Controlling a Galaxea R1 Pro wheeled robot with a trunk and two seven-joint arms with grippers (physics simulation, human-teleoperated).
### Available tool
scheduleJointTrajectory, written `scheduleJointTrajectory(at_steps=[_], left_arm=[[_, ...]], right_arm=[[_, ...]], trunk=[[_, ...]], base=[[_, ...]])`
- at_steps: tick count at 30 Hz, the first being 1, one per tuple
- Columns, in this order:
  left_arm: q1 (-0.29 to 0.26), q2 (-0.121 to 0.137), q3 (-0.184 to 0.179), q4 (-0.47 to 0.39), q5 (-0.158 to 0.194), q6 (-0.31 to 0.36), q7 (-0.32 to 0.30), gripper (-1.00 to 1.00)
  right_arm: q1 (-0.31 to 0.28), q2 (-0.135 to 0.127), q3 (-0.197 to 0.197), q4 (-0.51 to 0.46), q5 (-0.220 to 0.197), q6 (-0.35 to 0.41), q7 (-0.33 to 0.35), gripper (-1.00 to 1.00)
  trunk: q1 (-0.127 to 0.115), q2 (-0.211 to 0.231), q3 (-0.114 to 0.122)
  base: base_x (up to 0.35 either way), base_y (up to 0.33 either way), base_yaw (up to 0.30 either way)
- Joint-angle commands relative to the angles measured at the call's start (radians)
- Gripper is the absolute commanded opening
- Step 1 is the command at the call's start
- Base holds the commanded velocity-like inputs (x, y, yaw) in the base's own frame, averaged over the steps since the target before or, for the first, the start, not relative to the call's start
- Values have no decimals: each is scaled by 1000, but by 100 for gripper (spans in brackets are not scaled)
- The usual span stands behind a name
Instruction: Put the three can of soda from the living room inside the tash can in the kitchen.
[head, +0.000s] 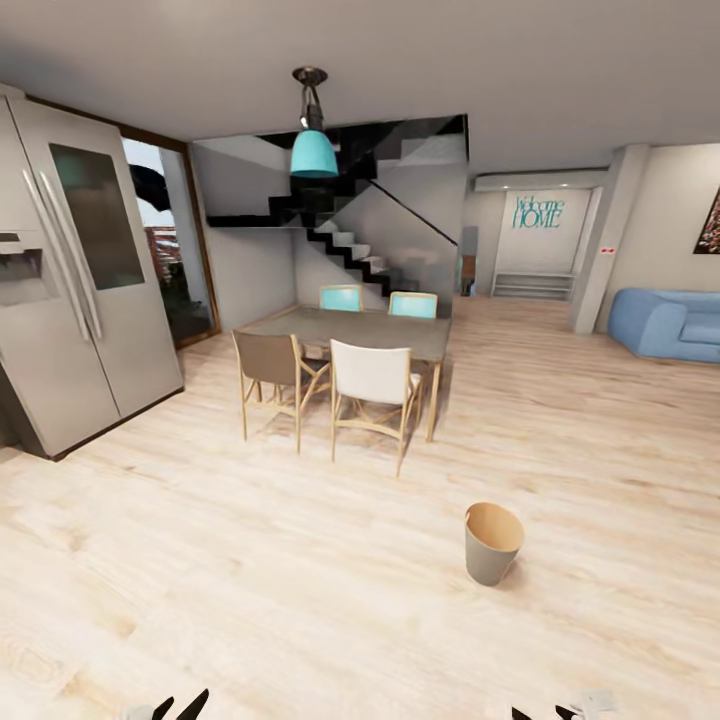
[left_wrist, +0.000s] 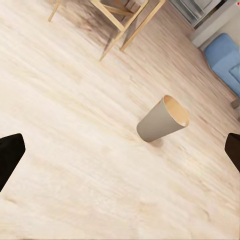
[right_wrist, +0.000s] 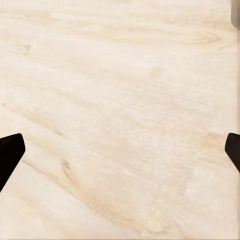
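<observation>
Your left hand (left_wrist: 120, 150) was spread wide with nothing between its dark fingertips (left_wrist: 10, 155), and your right hand (right_wrist: 120, 150) was spread just as wide over bare wood floor (right_wrist: 120, 100), also carrying nothing. From the head camera, the bin (head: 492, 542) stood upright on the floor at about 2 o'clock from your left hand, near but not touching it, its brown mouth showing nothing inside that I could make out. Beyond it, at 12 o'clock, stood the dining table (head: 360, 330) with its four chairs, and the blue sofa (head: 668, 322) lay far off at 2 o'clock.

The main risk I saw was the base: the bin sat close ahead, light and free-standing, so driving toward the sofa could have clipped it and knocked it over. The chair legs (left_wrist: 115, 20) near your path could also have snagged an arm.
</observation>
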Motion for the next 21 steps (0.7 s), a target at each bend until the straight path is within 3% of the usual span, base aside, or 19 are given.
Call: scheduleJointTrajectory(at_steps=[1, 14, 21], left_arm=[[0, 0, 0, 0, 0, 0, 0, 100], [0, 0, 0, 0, 0, 0, 0, 100], [0, 0, 0, 0, 0, 0, 0, 100]], right_arm=[[0, 0, 0, 0, 0, 0, 0, 100], [0, 0, 0, 0, 0, -1, 0, 100], [0, 0, 0, 0, 1, -2, -1, 100]], trunk=[[0, 0, 0], [0, 0, 0], [0, 0, 0]], base=[[330, -141, 0], [330, -140, 0], [340, -44, 0]])
